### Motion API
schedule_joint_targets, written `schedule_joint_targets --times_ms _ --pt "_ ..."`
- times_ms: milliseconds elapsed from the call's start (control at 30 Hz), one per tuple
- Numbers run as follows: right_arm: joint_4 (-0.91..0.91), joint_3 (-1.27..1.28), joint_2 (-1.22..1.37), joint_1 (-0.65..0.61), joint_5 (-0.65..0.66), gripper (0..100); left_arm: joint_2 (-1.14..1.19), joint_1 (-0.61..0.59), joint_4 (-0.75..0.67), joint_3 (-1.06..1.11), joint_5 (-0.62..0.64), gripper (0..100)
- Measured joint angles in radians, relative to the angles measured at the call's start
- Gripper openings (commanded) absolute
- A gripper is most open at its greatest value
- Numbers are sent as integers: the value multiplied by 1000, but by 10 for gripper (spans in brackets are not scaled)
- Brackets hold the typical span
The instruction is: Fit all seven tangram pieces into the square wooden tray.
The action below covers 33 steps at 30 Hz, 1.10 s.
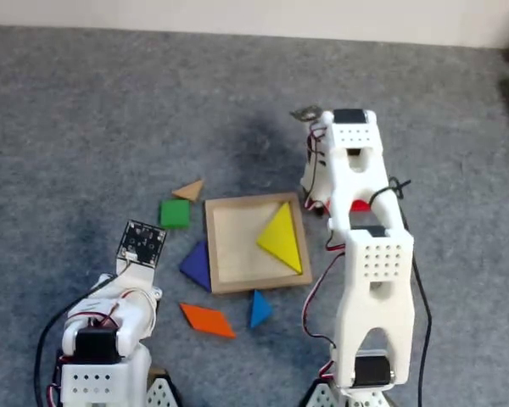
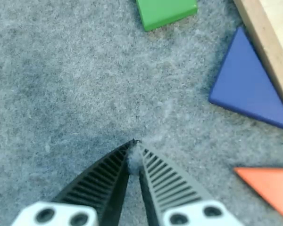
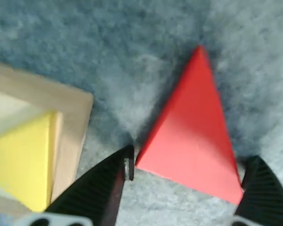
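- Logged red triangle [image 3: 193, 127] flat on the tabletop [image 3: 132, 52], between the spread fingers [image 3: 104, 183] of the right gripper [image 3: 191, 164], just outside the tray [image 3: 70, 101] corner.
- Logged yellow triangle [image 3: 23, 160] inside the tray.
- Found left gripper [image 2: 134, 150] clenched on nothing, over bare tabletop, apart from blue triangle [image 2: 247, 87] and green square [image 2: 165, 10].

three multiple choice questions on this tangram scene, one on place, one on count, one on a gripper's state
1. Where is the yellow triangle? A in the wooden tray B beside the tray C in a gripper
2. How many pieces lie in the tray? A one B three C five
3. The right gripper is: A shut on the tray B open around the red triangle C shut, empty
Answers: 1 A, it lies inside the rim; 2 A, only yellow is inside; 3 B, jaws apart flanking the red piece.
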Motion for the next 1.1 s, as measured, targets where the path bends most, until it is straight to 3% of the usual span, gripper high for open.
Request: schedule_joint_targets --times_ms 800,1100 --pt "-21 2 0 15 25 347 0 0 0 0 0 5" --pt "-25 -55 11 17 -26 349 0 0 0 0 0 5"
